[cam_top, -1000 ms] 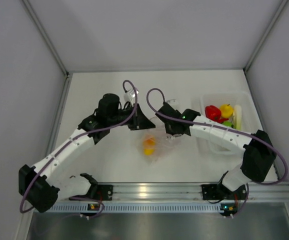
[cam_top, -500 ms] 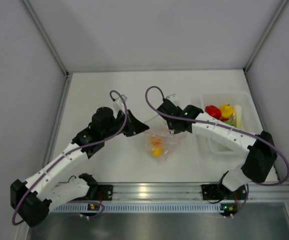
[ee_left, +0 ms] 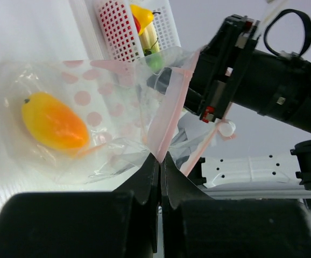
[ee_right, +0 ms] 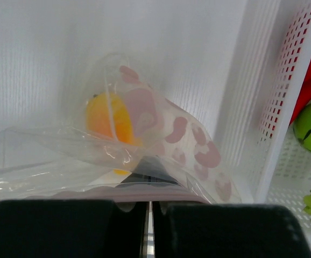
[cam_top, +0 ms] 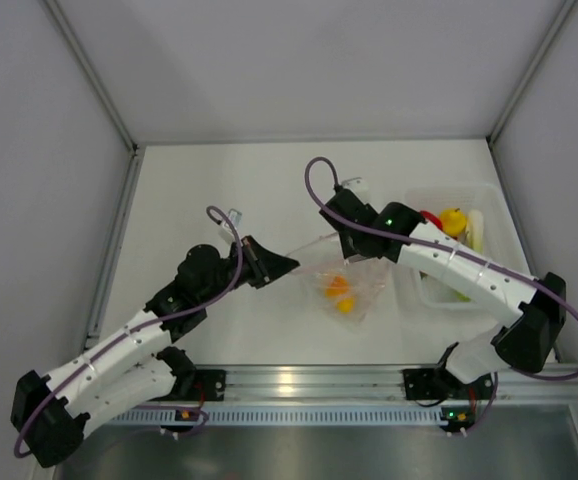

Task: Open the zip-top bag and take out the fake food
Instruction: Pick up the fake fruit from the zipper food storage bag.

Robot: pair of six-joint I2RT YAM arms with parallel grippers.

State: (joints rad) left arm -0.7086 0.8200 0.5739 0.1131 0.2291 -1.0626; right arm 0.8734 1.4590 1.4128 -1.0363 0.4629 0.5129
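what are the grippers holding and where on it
Both hold the bag at its mouth: the left gripper pinches one side by the pink zip strip, the right gripper the other side. The orange fruit inside is ungripped.

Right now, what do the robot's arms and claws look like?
Both arms, the left arm and the right arm, are white tubes with chunky black joints. A purple cable loops along each one. The left claw and the right claw are black, each with two flat fingers. A tiny green light glows on the right arm.

One zip-top bag (cam_top: 361,287), one orange fruit (ee_left: 53,122), one tray (cam_top: 489,190), left claw (ee_left: 160,157), right claw (ee_right: 148,203).
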